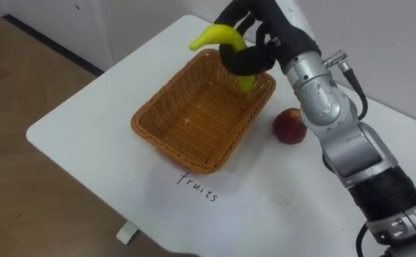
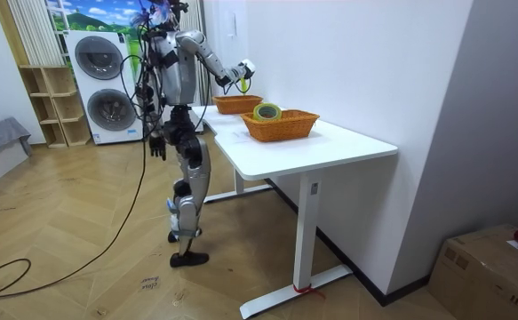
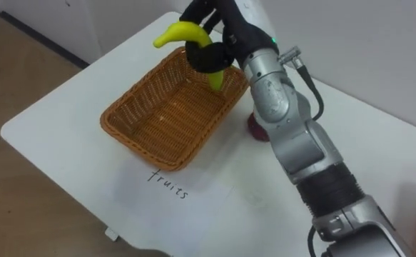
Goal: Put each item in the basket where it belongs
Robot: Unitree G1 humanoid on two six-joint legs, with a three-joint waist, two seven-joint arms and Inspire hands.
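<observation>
1. Table (image 1: 86,121), white, spreads beneath the right hand (image 1: 268,32). The robot stands upright at its edge, at the end nearest the washing machines (image 2: 99,84).
2. The fruit basket (image 1: 193,125), woven and empty, lies directly below the right hand, which is raised over its far end.
3. The second basket (image 2: 281,127) sits on the table well away from that hand, and holds a roll of tape (image 2: 266,111).
4. The right hand has its fingers curled tight round the banana (image 1: 213,36).
5. The banana is lifted clear of the basket. Its tip juts out to the left of the fingers and its lower end points down toward the far rim.
6. The apple (image 1: 289,126) rests on the table below the right wrist, just beside the basket's right wall.
7. The left hand (image 2: 156,147) hangs beside the robot's hip, and it is fully open.
</observation>
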